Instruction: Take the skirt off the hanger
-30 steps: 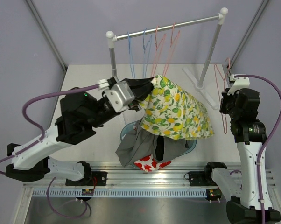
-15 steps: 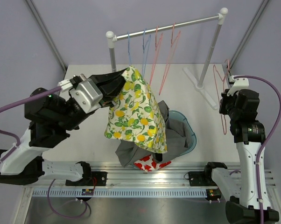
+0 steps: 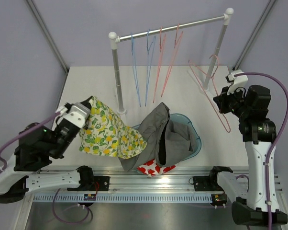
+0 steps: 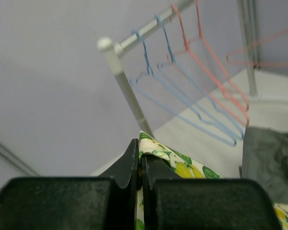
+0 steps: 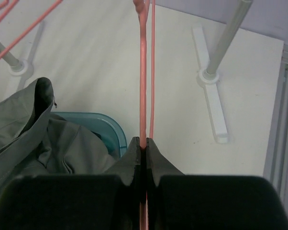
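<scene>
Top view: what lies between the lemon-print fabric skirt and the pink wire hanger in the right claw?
Between the lemon-print fabric skirt and pink wire hanger sits a teal plastic basket, grey cloth garment draped over it; the top view shows this.

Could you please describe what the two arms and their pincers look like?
The left arm and right arm have white lower links and black upper joints, each trailing a purple cable. The left pincer and right pincer are black and wedge-shaped.
</scene>
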Robot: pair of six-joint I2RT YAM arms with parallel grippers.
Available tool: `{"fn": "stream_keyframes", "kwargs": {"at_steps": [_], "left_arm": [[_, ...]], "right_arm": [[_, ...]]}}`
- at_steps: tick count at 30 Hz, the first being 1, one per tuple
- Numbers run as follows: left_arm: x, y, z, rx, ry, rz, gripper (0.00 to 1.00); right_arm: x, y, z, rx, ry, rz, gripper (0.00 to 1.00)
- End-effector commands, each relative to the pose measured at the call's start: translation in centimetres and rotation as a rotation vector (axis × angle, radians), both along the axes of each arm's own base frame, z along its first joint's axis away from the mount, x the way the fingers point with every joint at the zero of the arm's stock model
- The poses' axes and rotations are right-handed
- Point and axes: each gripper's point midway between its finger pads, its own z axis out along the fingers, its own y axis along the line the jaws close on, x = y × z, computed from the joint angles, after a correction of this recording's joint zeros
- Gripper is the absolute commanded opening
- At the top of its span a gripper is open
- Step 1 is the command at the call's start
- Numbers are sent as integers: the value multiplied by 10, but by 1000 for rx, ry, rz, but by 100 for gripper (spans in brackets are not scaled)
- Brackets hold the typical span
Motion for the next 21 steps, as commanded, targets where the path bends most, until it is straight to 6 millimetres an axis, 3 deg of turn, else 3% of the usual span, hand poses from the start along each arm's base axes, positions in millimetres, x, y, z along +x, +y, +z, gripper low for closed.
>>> {"fn": "stream_keyframes", "kwargs": {"at_steps": [1, 2, 3, 5, 7, 9, 10, 12, 13, 14, 17, 19, 20, 21], "left_arm": [[8, 35, -38, -16, 88, 161, 0], [3, 50, -40, -61, 92, 168, 0], [5, 45, -61, -31, 107, 170, 0], [2, 43, -79, -45, 117, 140, 0], [4, 30, -117, 23, 172, 131, 0], [6, 24, -141, 76, 215, 145, 0], [8, 18, -163, 131, 240, 152, 0], [9, 13, -183, 175, 270, 158, 0], [9, 10, -194, 197, 283, 158, 1], [10, 9, -199, 204, 293, 164, 11], [8, 9, -202, 164, 310, 159, 65], [4, 11, -196, 100, 321, 136, 84], [1, 10, -190, 73, 325, 104, 99], [-2, 10, -185, 43, 327, 80, 99]], "right_arm": [[16, 21, 43, 43, -86, 128, 0], [21, 23, 49, 58, -88, 138, 0], [26, 27, 53, 91, -78, 151, 0], [48, 29, 65, 120, -65, 154, 0], [68, 30, 78, 150, -58, 150, 0], [78, 30, 89, 162, -79, 143, 0], [85, 30, 99, 159, -99, 139, 0], [99, 25, 103, 158, -104, 109, 0], [102, 25, 117, 156, -131, 103, 0], [107, 23, 118, 157, -126, 95, 0], [128, 23, 118, 162, -108, 86, 0], [143, 22, 115, 161, -99, 71, 0], [148, 21, 113, 158, -92, 66, 0], [152, 21, 109, 154, -79, 54, 0]]}}
